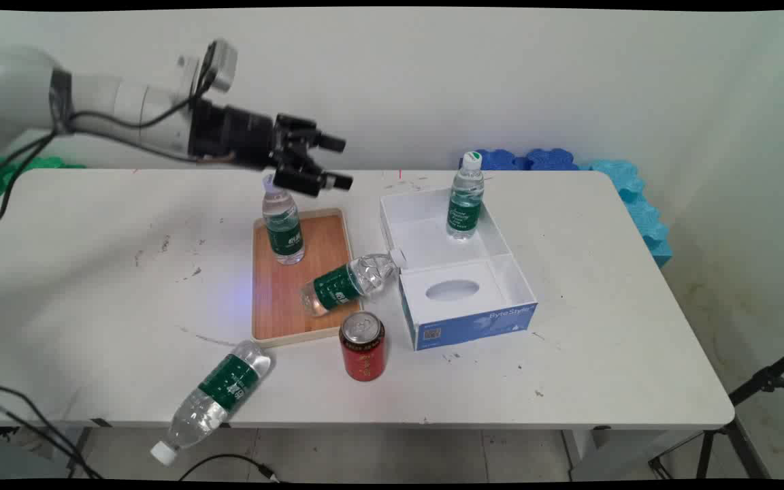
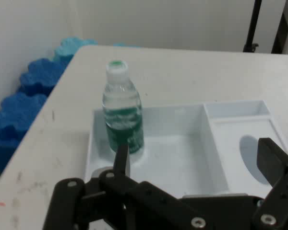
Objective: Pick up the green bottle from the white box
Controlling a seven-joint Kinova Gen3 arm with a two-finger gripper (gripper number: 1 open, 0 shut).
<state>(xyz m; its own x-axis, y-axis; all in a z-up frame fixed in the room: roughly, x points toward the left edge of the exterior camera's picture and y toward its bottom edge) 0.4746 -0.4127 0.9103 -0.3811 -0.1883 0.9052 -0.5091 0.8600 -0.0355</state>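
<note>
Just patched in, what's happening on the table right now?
The arm reaches in from the left, its gripper raised above the table with jaws open and empty, just beside the cap of the upright bottle on the wooden tray. A second bottle lies tipped across the tray's right edge. Another bottle stands in the white box, which the hand view faces. A red can stands in front of the tray, and a fourth bottle lies overhanging the table's near edge.

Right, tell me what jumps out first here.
The black gripper hangs open above the table, beside the cap of a bottle standing on the wooden tray. Another bottle lies across the tray's right edge, one stands in the white box, and a red can sits in front.
</note>
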